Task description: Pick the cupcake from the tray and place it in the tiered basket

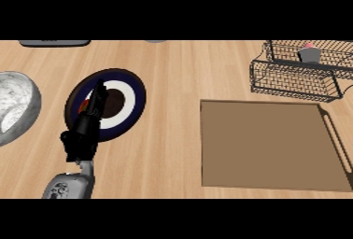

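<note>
I see the cupcake sitting upright in the upper tier of the tiered basket, far to the right of my left hand and further up the counter; the tray lies just below the basket, also well right of the hand. Left hand is over the dark ringed plate, fingers straight, pointing away and holding nothing, with a marbled bowl to its left. Right hand doesn't show.

cupcake: grey wrapper, pink top, upright in the tiered basket's upper tier
tiered basket: dark wire, counter's far right
tray: brown, flat, just before the basket
</note>
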You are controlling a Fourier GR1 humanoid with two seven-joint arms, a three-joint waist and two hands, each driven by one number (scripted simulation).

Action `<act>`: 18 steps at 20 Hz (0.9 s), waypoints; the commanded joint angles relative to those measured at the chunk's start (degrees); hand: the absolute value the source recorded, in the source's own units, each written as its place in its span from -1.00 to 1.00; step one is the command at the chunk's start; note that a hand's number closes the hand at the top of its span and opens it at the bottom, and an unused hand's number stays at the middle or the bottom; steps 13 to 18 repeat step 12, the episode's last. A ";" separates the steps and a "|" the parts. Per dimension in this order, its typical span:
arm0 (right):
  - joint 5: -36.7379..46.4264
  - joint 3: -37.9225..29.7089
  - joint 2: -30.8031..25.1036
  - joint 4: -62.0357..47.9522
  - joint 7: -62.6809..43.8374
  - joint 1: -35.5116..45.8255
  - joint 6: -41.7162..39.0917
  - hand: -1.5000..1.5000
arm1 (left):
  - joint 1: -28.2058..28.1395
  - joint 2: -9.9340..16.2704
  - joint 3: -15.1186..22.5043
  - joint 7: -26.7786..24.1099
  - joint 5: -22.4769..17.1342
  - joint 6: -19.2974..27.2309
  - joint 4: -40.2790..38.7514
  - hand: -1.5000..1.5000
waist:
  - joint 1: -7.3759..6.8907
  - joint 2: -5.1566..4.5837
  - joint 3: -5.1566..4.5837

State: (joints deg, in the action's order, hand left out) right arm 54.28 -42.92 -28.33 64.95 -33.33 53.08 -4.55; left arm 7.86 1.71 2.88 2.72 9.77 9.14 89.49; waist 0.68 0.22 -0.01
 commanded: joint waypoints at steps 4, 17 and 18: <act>-12.45 -13.21 -3.36 11.75 0.95 -11.87 -5.16 -1.00 | -0.73 0.38 -0.80 -0.45 0.16 0.57 0.54 0.00 | 1.63 0.51 0.04; -30.05 -30.56 -5.53 22.62 7.12 -31.28 -22.24 -1.00 | -2.52 -0.14 0.10 -0.84 1.24 1.28 0.64 0.00 | 2.25 0.49 0.05; -30.05 -30.56 -5.53 22.62 7.12 -31.28 -22.24 -1.00 | -2.52 -0.14 0.10 -0.84 1.24 1.28 0.64 0.00 | 2.25 0.49 0.05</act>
